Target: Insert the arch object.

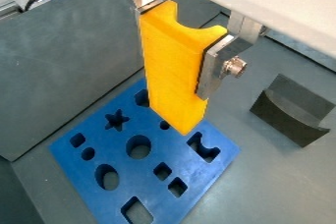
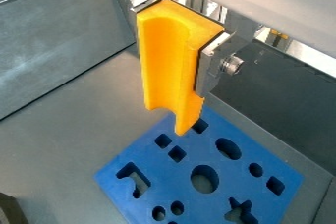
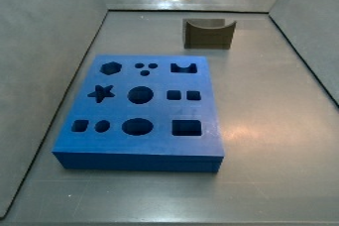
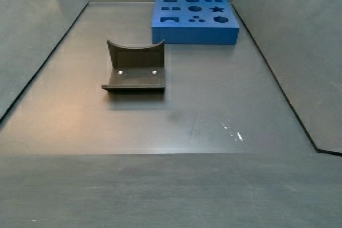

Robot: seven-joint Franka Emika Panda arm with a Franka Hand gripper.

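Broadly, the grey metal floor (image 4: pixel 174 162) carries a flat blue board with shaped holes (image 3: pixel 142 111), lying flat and well apart from the small dark olive-grey stand, which sits on the floor with its curved top facing up. Above the board, the gripper (image 1: pixel 184 66) pinches the tall orange-yellow arch object upright between its silver plate fingers (image 1: pixel 214 71).

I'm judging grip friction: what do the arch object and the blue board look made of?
Arch object: likely matte plastic, bright orange-yellow, no glare. Blue board: probably matte plastic too, even colour, clean-cut holes. The gripper holds the arch object above the board.
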